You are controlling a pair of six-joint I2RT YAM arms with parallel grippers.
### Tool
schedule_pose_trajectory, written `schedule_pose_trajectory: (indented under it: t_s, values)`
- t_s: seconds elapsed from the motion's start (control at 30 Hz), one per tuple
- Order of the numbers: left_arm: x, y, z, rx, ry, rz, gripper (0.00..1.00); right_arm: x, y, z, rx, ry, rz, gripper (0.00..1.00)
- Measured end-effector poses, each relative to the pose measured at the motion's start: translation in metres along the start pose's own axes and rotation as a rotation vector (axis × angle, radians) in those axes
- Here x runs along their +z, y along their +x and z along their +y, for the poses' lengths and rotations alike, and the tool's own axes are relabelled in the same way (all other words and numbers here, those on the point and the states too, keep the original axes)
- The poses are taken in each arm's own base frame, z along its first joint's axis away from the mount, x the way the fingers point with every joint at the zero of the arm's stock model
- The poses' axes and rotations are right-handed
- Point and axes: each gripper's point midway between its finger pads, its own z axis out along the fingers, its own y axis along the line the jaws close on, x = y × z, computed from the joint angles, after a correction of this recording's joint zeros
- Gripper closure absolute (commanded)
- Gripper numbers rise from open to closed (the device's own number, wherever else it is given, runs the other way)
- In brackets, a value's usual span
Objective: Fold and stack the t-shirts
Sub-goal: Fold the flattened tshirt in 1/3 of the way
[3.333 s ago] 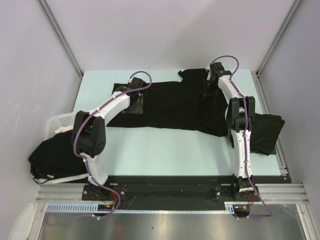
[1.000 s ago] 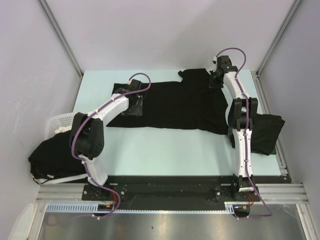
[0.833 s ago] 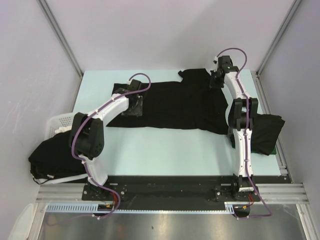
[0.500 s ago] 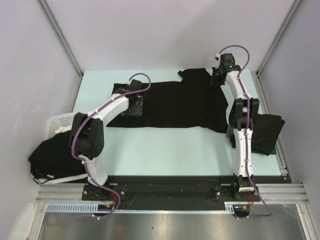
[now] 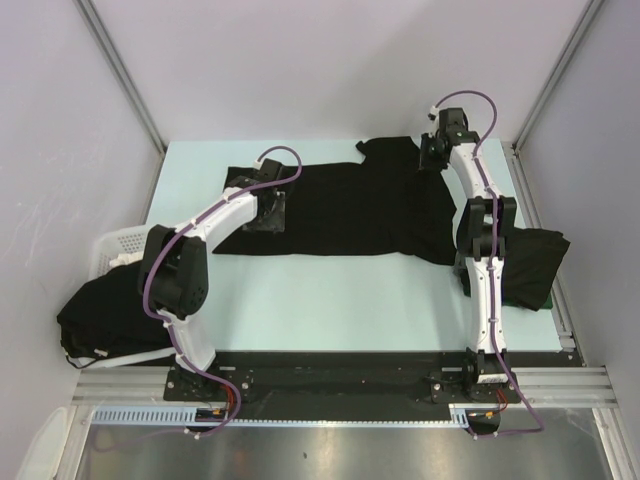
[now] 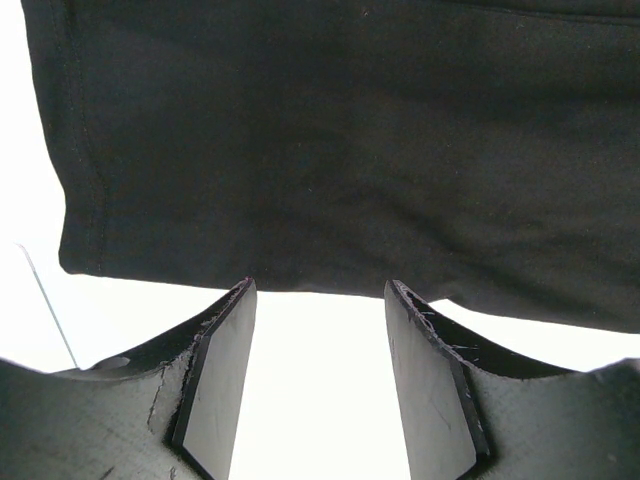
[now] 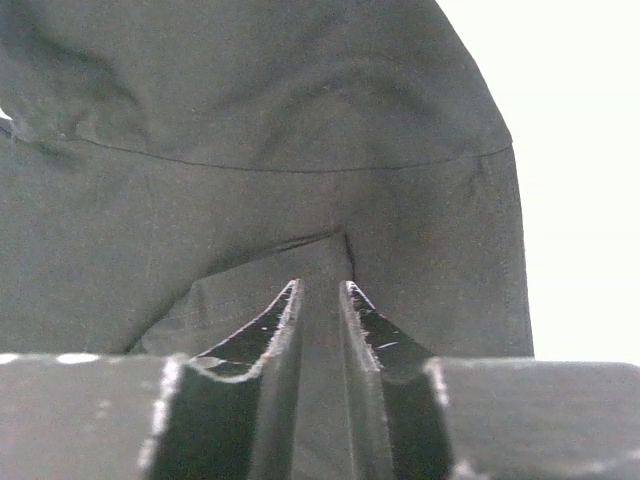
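the left gripper is released: its two dark fingers stand wide apart with nothing between them. they hang over bare tabletop, and the hem of the spread black short-sleeved t-shirt of soft cloth lies just beyond the fingertips.

the right gripper is also let go, though only just. its jaws are parted by a narrow slit, and a ridge of the same shirt's cloth runs toward that slit, near a stitched seam.

from the top camera we see this shirt lying flat across the far half of the pale mint rectangular table. the left gripper is at its left end and the right gripper at its far right corner.

a folded black t-shirt rests at the table's right edge, partly behind the right arm. a heap of black t-shirts spills over the white slotted plastic basket, which sits off the table's left side.

plain pale lilac walls close in the table on three sides, with slanting grey metal posts at the corners. a black base plate carries both arms at the near edge, and a brushed steel sheet lies in front of it.
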Motion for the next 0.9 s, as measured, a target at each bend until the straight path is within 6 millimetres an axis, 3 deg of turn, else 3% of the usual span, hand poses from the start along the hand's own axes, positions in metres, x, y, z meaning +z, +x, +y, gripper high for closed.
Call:
schedule_pose_trajectory:
  t_s: [0.27,0.47,0.57,0.7,0.9]
  values:
    - [0.0,0.0,0.0,0.0,0.0,0.0,0.4,0.0,-0.002,-0.008,0.004,0.014,-0.007,0.61]
    - [0.0,0.0,0.0,-0.001,0.001,-0.002,0.42,-0.002,0.006,-0.018,0.011,0.044,0.012,0.63]
    - [0.0,-0.001,-0.001,-0.002,0.003,-0.004,0.43,-0.013,0.015,-0.018,0.017,0.055,0.04,0.63]
    - [-0.001,-0.005,-0.005,-0.006,0.021,-0.01,0.43,-0.047,0.023,-0.012,0.021,0.072,0.053,0.62]
    - [0.001,-0.01,-0.009,-0.01,0.037,-0.022,0.42,-0.12,0.034,0.011,0.005,0.083,0.033,0.61]
